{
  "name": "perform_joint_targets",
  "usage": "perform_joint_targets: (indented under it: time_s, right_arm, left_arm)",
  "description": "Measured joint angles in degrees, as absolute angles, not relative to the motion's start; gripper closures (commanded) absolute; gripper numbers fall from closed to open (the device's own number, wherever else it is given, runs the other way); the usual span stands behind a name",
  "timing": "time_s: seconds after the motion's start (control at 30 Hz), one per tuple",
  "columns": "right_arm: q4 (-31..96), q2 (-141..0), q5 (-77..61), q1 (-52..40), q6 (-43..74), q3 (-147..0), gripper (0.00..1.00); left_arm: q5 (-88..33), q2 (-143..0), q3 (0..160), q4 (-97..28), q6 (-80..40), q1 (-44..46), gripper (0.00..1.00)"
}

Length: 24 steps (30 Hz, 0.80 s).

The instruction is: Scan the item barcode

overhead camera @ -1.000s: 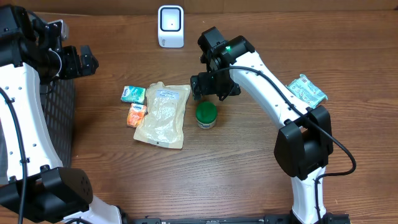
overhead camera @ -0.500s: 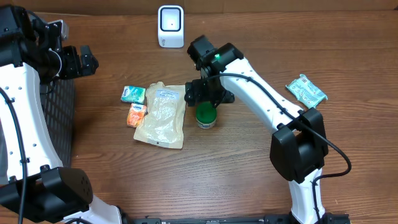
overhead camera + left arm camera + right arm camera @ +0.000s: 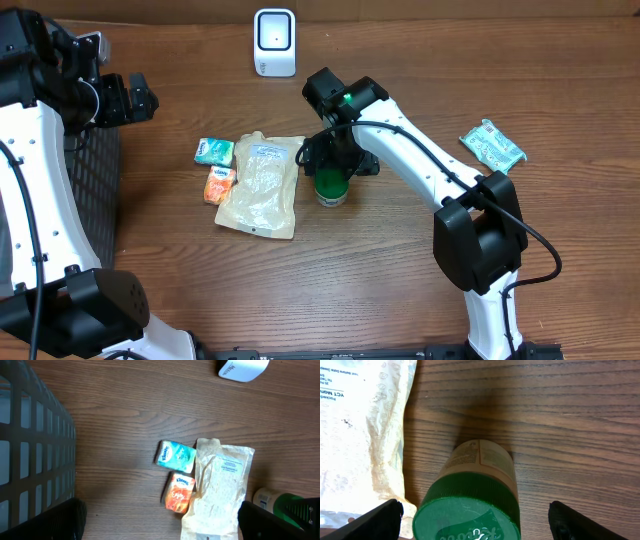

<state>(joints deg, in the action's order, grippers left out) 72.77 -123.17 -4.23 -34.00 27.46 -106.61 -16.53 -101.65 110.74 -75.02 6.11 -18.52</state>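
Open right fingers (image 3: 379, 519) flank the green-lidded jar (image 3: 479, 475)

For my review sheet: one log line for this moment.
phase: approach | right gripper: open over green-lidded jar | left gripper: open, empty | scanner: untouched

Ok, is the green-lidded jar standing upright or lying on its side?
Upright. Overhead, the jar shows its round green lid facing up; the right wrist view looks down on that lid, labelled body below.
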Motion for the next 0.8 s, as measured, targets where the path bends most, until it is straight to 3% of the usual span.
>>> perform_joint_targets:
  time_s: [0.8]
  right_arm:
    - [72.5,-123.2,-3.6,-35.4,27.9,-106.6,0.09]
  left_arm:
    - [-16.5,-101.6,110.7,-75.0,6.1,-18.5,0.00]
